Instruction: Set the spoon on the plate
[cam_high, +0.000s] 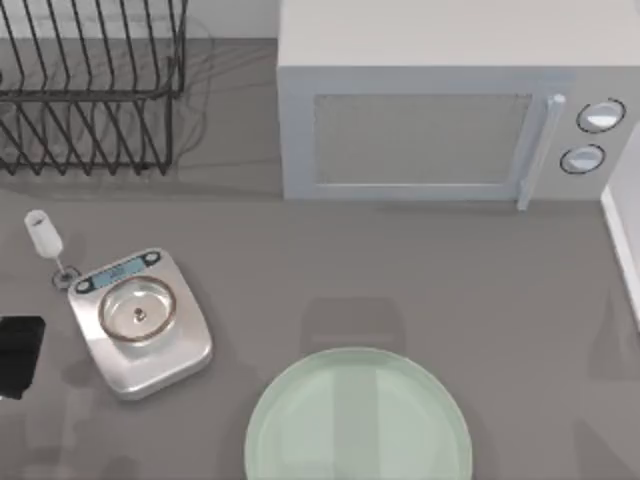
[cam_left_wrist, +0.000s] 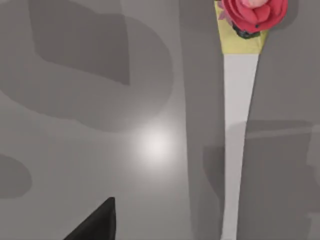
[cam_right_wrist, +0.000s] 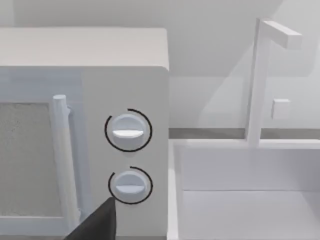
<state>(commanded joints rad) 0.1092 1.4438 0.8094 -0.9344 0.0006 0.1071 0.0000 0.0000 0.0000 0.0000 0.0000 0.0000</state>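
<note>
Fingers: you cannot tell their state on either arm. Left gripper (cam_high: 20, 355) sits left of the scale (cam_high: 140, 322), apart from the spoon (cam_high: 44, 236) behind it. Plate (cam_high: 358, 420) lies right of the scale.

Table layout from above

A large round pale mint-green plate (cam_high: 358, 415) lies at the near edge, centre; to its left sits a silver kitchen scale with a small round pan (cam_high: 138, 320), and just beside the scale's far-left corner lies a small white-handled spoon (cam_high: 45, 238). Behind, a black wire dish rack (cam_high: 90, 85) stands far left, a white microwave (cam_high: 440, 110) far right.
</note>
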